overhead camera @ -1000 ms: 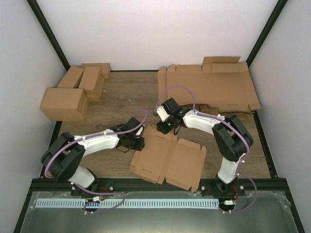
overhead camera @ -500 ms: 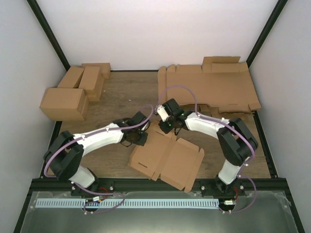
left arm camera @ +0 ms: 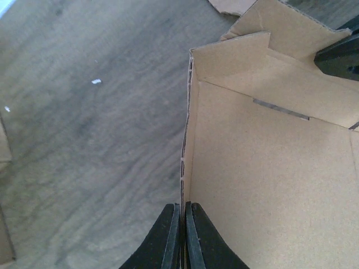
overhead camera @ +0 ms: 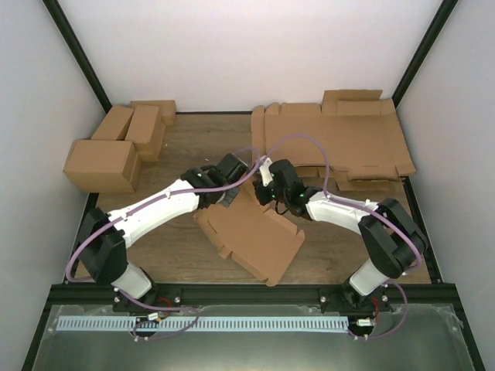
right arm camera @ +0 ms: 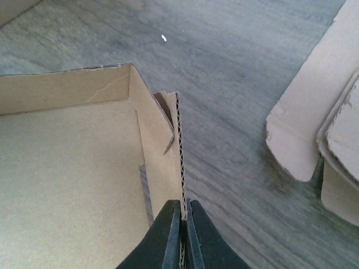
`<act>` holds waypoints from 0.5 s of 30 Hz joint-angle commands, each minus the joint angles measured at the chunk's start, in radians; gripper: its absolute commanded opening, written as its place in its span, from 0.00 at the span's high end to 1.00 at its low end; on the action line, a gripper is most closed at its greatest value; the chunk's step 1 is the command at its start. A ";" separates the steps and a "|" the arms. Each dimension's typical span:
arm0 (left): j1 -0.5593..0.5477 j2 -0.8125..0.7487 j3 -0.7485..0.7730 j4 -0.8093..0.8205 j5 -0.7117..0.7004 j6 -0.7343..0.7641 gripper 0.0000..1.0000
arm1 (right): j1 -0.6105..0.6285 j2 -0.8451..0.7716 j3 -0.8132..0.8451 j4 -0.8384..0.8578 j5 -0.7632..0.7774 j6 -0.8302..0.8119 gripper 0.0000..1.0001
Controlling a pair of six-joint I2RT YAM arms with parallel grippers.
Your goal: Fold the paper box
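The paper box (overhead camera: 255,236) is a brown cardboard sheet partly folded up in the middle of the table, its far end raised. My left gripper (overhead camera: 233,198) is shut on the far-left wall, and the left wrist view has the thin cardboard edge (left arm camera: 185,140) pinched between the black fingers of that gripper (left arm camera: 183,235). My right gripper (overhead camera: 269,198) is shut on the far-right wall; in the right wrist view the corrugated edge (right arm camera: 179,145) runs up from that gripper (right arm camera: 183,235). The box's inner floor (right arm camera: 67,179) and a folded corner tab show beside it.
Several finished brown boxes (overhead camera: 116,147) stand at the back left. A pile of flat cardboard sheets (overhead camera: 340,143) lies at the back right, its edges close to the right gripper (right arm camera: 314,129). Bare wooden table (left arm camera: 84,140) lies left of the box.
Both grippers have closed onto the box's far walls. The arms reached toward the back, and the sheet has gone from lying flat to folded up, shifting left.
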 commanded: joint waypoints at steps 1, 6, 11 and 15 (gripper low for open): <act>0.006 -0.025 -0.008 0.076 -0.129 0.141 0.96 | -0.020 0.004 -0.006 0.092 -0.021 0.026 0.97; -0.026 -0.064 -0.057 0.157 -0.149 0.199 0.96 | -0.041 0.018 -0.036 0.110 -0.045 0.004 0.94; -0.082 -0.069 -0.095 0.196 -0.224 0.232 0.96 | -0.051 0.023 -0.054 0.115 -0.078 -0.015 0.94; -0.137 -0.067 -0.130 0.225 -0.267 0.270 0.96 | -0.051 -0.002 -0.101 0.156 -0.116 -0.005 0.88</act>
